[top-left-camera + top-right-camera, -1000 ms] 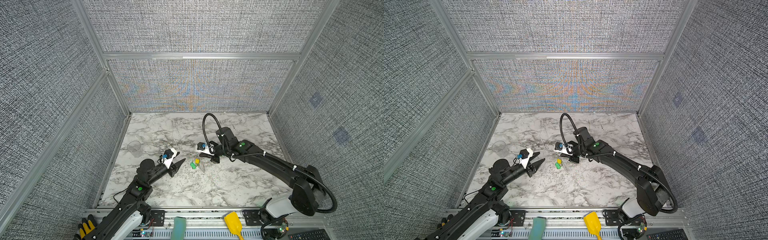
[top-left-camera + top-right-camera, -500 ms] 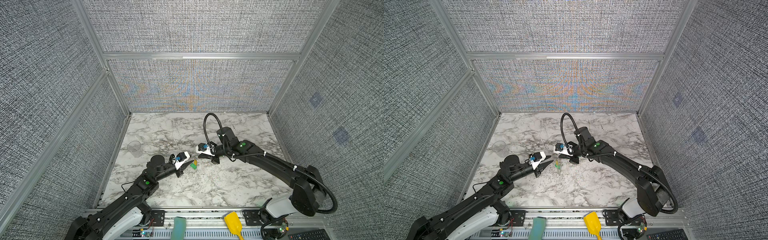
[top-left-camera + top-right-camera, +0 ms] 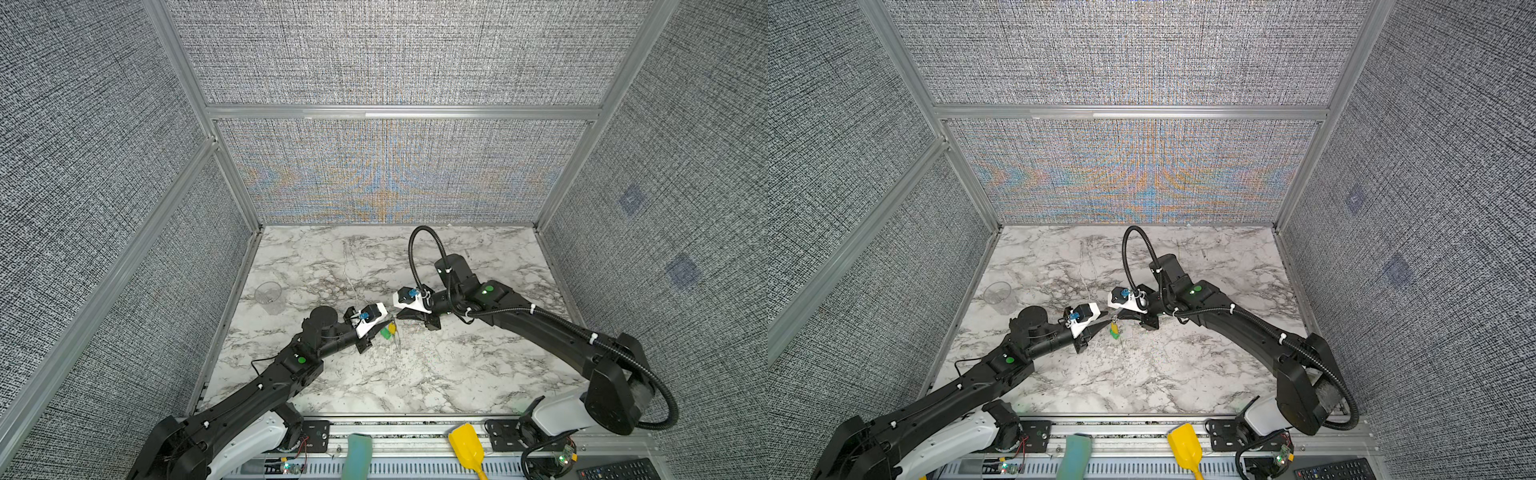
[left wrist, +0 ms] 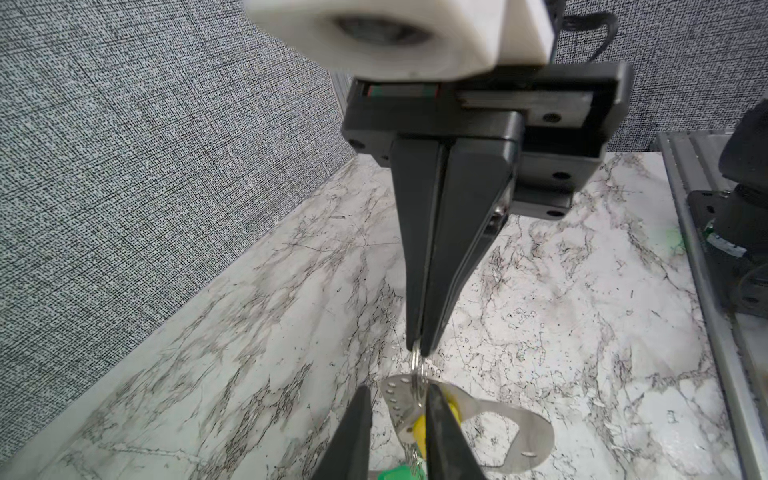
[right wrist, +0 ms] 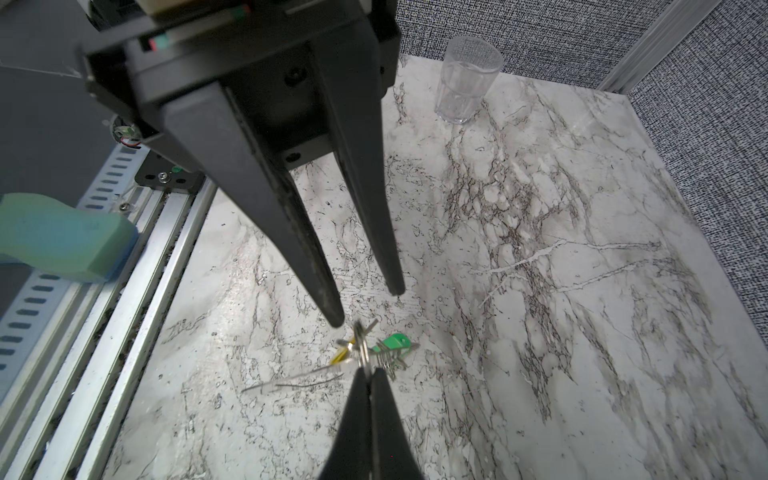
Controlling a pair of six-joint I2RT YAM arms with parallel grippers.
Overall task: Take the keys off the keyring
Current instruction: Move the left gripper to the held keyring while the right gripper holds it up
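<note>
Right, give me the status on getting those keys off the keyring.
Done: nothing yet; the yellow tag and green tag are still bunched with the keyring.
In hand: the right gripper is shut on a small metal ring at the bunch; the left gripper stands open astride the yellow tag.
Left: free both tags.

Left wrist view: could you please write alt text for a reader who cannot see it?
The right pincer, shut, pinches a small metal ring linked to the flat silvery keyring above the marble table. The left pincer's open fingers flank the yellow key tag, and a green key tag peeks in at the frame's edge.
</note>
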